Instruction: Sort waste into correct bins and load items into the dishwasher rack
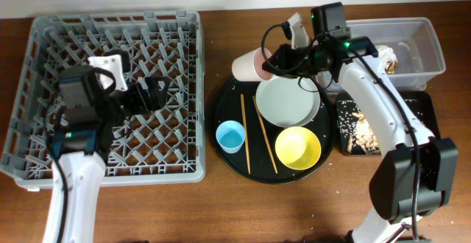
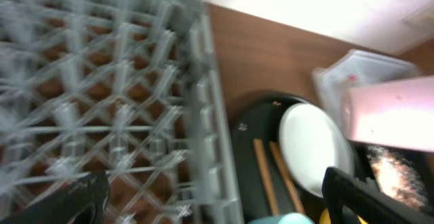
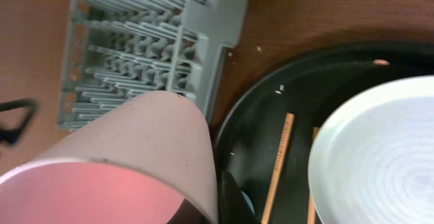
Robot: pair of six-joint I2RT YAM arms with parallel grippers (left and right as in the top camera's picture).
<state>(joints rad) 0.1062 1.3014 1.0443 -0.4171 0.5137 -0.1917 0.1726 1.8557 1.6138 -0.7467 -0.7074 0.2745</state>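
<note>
My right gripper (image 1: 274,60) is shut on the pink cup (image 1: 248,65) and holds it tilted above the far left edge of the round black tray (image 1: 224,141); the cup fills the lower left of the right wrist view (image 3: 129,163). The grey-green plate (image 1: 287,100), yellow bowl (image 1: 297,147), blue cup (image 1: 230,136) and two chopsticks (image 1: 264,134) lie on that tray. My left gripper (image 1: 151,94) is open and empty over the grey dishwasher rack (image 1: 44,29). The clear tub (image 1: 427,51) and the shallow black tray (image 1: 423,114) with food scraps (image 1: 362,125) stand at the right.
The round black tray lies between the rack and the bins. The rack also shows in the left wrist view (image 2: 122,102) and the right wrist view (image 3: 149,41). Crumbs dot the wooden table near the tray.
</note>
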